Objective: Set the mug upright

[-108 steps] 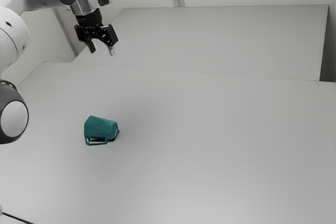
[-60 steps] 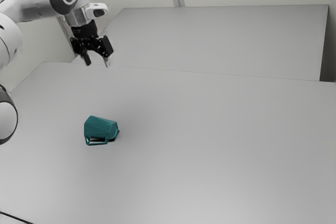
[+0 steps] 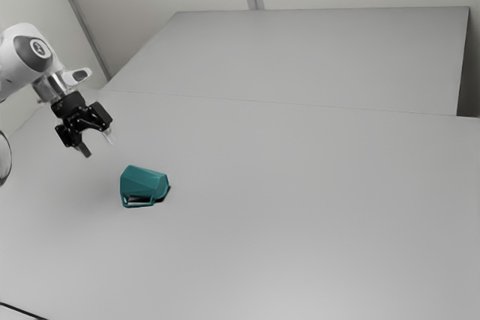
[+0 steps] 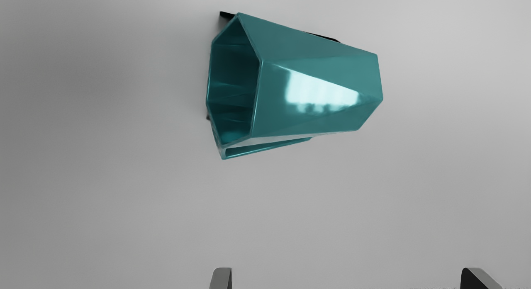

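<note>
Plainly, the hand (image 3: 98,147) is spread wide and empty, raised over the desk (image 3: 315,215). Beyond its fingertips, lower down and toward the exterior view's right, the mug (image 3: 142,182) lies on its side on the desk, untouched.

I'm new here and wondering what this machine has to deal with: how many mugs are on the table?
1. The teal mug lies on its side on the table, in the exterior view's left half, near the open end effector.
</note>
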{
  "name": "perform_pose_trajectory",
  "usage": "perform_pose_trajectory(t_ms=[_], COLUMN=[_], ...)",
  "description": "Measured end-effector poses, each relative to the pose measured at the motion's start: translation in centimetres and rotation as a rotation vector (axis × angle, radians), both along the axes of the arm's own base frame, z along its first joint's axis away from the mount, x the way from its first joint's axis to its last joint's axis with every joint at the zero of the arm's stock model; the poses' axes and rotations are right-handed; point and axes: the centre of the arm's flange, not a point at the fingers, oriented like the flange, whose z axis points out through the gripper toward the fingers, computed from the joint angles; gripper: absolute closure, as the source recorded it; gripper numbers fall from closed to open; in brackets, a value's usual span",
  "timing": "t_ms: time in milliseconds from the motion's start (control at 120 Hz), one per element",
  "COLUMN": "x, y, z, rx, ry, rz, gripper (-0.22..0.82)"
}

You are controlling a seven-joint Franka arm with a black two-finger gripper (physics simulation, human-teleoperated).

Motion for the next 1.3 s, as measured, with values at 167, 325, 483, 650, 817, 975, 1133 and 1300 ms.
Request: perform_pose_trajectory(t_ms=[167, 325, 483, 650, 817, 975, 1133, 1300], x=[0.7, 0.7, -1.0, -0.8, -0.4, -0.7, -1.3, -2.1], y=[1.1, 1.4, 2.8, 3.4, 2.8, 2.2, 2.1, 1.9], z=[-4.2, -7.1, -8.7, -8.8, -9.8, -11.5, -12.8, -13.9], rx=[-0.038, -0.073, -0.106, -0.112, -0.149, -0.199, -0.235, -0.284], ry=[-0.011, -0.055, -0.092, -0.168, -0.26, -0.312, -0.343, -0.363], rz=[-0.032, -0.067, -0.072, -0.103, -0.101, -0.076, -0.057, -0.03], gripper=[0.0, 0.0, 0.0, 0.0, 0.0, 0.0, 0.0, 0.0])
